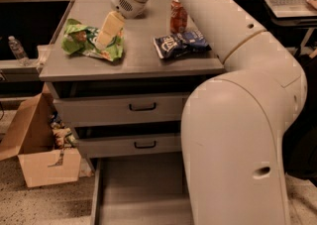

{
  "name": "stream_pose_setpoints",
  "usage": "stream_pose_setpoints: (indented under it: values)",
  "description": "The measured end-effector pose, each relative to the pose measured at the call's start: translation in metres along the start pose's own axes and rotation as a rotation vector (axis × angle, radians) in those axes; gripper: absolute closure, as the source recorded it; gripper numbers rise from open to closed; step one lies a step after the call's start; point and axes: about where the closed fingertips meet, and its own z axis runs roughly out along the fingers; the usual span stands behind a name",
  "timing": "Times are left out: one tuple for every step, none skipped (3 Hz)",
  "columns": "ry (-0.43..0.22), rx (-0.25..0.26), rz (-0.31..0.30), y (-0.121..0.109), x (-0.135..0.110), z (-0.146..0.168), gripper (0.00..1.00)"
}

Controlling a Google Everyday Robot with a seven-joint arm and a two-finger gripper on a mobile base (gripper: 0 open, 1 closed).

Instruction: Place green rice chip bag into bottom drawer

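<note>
Hand [102, 39] at green bag [78, 40]; btm drawer [138, 194] unobstructed

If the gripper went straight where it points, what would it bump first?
Most likely the green bag. The gripper points down at it on the cabinet top, tip over the bag's right half; whether it touches is unclear.

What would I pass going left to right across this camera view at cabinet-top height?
water bottle → green rice chip bag → dark blue chip bag. The gripper hangs over the green bag's right part and the red can stands behind the blue bag, so neither gets its own place.
</note>
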Motion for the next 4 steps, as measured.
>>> stream_pose_setpoints:
  values:
    - [0.032,0.039,0.024,-0.013,-0.016,0.037,0.0]
    - [0.056,0.069,0.032,-0.022,-0.033,0.069,0.03]
    - [0.06,0.068,0.042,-0.022,-0.042,0.087,0.27]
    - [0.054,0.06,0.049,-0.019,-0.046,0.099,0.49]
